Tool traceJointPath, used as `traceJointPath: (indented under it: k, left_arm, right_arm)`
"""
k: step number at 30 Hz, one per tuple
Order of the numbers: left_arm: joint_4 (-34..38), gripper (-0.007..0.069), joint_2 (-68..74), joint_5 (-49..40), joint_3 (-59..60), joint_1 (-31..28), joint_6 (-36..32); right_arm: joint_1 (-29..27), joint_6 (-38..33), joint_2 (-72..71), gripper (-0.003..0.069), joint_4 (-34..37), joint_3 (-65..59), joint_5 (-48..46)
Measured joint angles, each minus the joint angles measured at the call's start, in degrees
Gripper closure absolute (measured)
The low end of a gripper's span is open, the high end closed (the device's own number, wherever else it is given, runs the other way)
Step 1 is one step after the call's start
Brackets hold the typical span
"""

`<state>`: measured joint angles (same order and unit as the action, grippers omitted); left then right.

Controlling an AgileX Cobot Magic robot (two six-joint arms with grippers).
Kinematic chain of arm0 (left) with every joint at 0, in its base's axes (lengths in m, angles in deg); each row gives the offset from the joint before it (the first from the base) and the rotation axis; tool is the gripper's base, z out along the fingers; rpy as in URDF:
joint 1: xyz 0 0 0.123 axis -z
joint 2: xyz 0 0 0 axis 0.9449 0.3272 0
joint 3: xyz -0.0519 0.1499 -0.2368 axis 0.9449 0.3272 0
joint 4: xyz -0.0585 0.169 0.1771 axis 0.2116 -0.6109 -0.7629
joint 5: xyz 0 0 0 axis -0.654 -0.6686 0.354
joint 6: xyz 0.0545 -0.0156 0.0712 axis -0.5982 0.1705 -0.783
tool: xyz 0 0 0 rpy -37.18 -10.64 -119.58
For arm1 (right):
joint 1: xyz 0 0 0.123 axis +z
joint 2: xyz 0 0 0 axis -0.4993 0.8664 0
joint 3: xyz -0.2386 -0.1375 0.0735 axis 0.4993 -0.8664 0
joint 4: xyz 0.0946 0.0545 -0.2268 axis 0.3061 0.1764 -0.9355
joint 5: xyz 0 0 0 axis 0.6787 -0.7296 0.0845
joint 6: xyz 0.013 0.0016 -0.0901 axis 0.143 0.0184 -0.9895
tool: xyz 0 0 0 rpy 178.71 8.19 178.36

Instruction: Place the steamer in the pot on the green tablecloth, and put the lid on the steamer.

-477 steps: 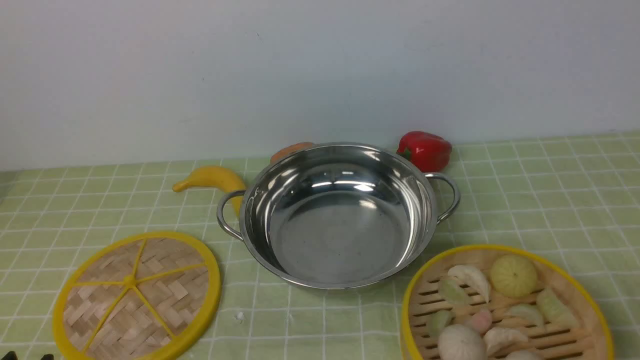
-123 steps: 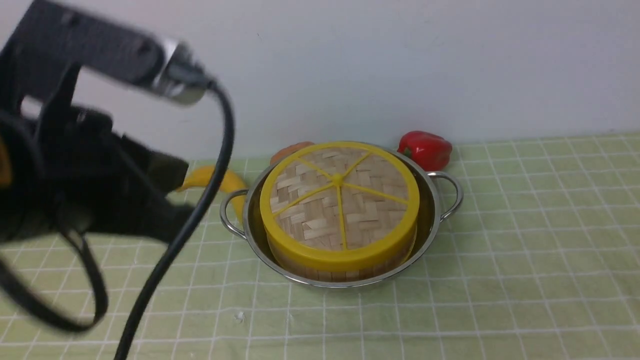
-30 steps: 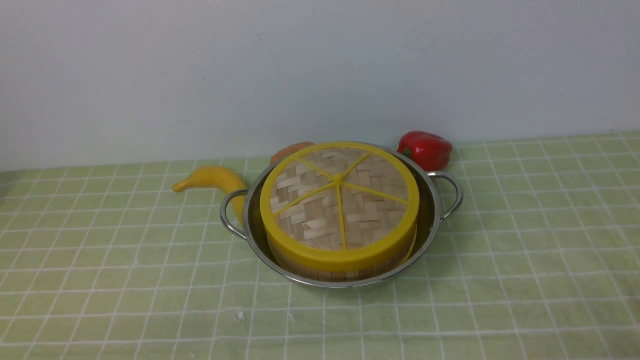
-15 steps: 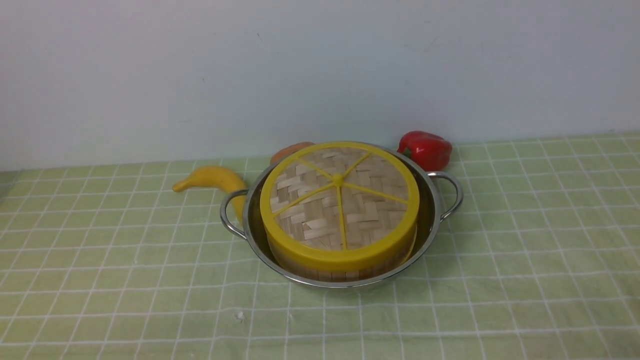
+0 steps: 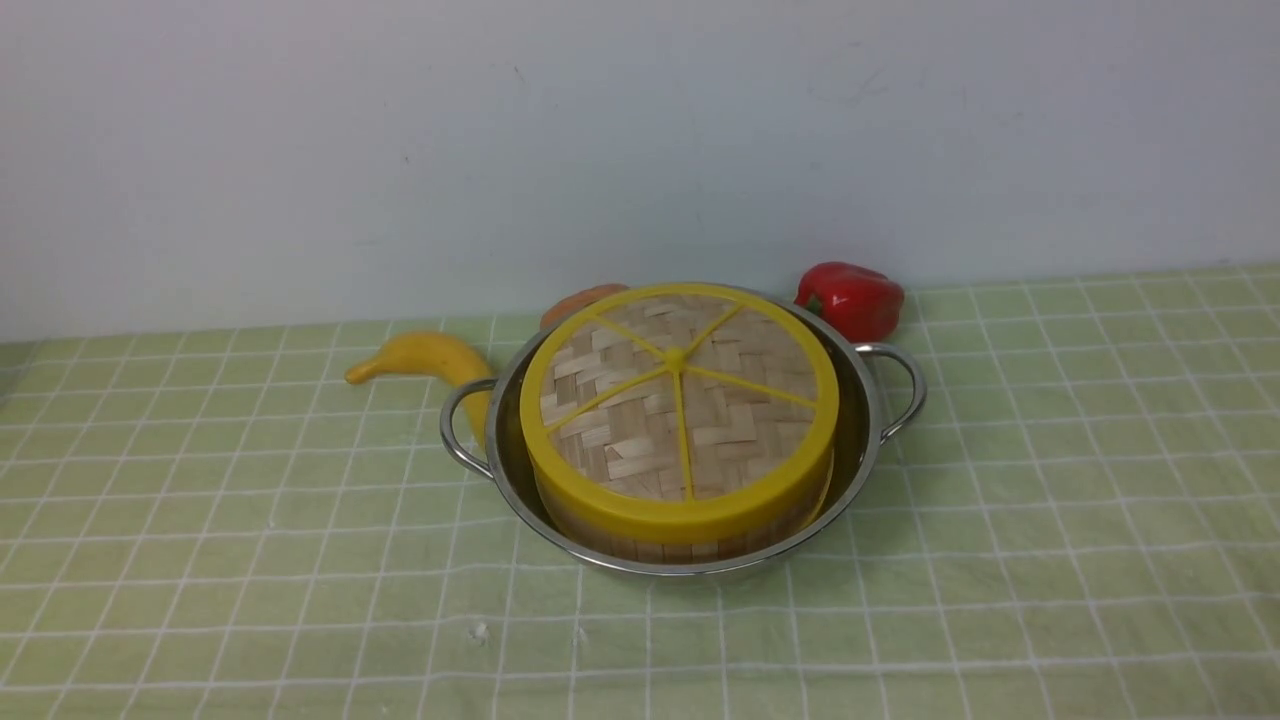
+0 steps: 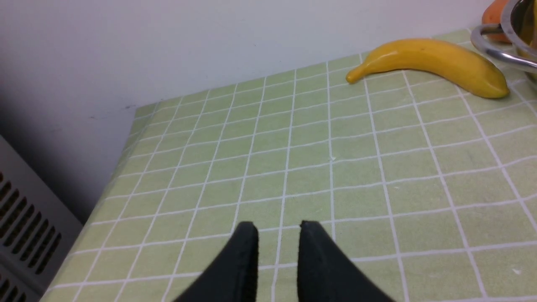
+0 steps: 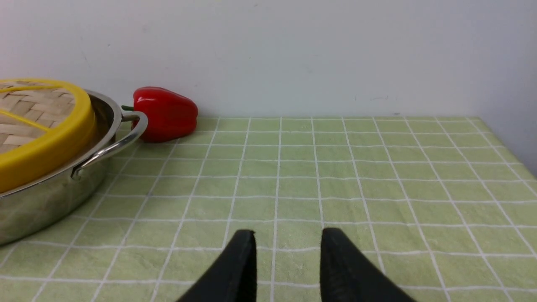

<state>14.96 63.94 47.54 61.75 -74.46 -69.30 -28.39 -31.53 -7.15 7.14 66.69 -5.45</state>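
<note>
The steel pot (image 5: 868,400) stands on the green tablecloth (image 5: 1050,500) at the back middle. The steamer sits inside it; only a strip of its bamboo wall (image 5: 640,548) shows, and its contents are hidden. The lid (image 5: 678,400) lies flat on the steamer. Neither gripper shows in the front view. My left gripper (image 6: 279,228) hovers over bare cloth left of the pot, its fingertips a narrow gap apart and empty. My right gripper (image 7: 288,233) hovers over bare cloth right of the pot (image 7: 42,201), fingertips slightly apart and empty.
A yellow banana (image 5: 420,357) lies left of the pot's handle. A red pepper (image 5: 850,298) and an orange thing (image 5: 580,300) sit behind the pot by the wall. A grey vented panel (image 6: 21,226) stands past the cloth's left edge.
Nothing on the cloth has moved in the last second. Four seconds ago my left arm filled the front view's left; it is gone. Earlier the steamer and lid lay on the cloth.
</note>
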Motion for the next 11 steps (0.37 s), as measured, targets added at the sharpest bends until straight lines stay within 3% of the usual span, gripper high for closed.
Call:
traceJointPath:
  k: [11]
  left_arm:
    - [0.0,0.0454,0.0,0.0,0.0,0.0,0.0]
  right_arm:
    - [0.0,0.0,0.0,0.0419,0.0,0.0,0.0]
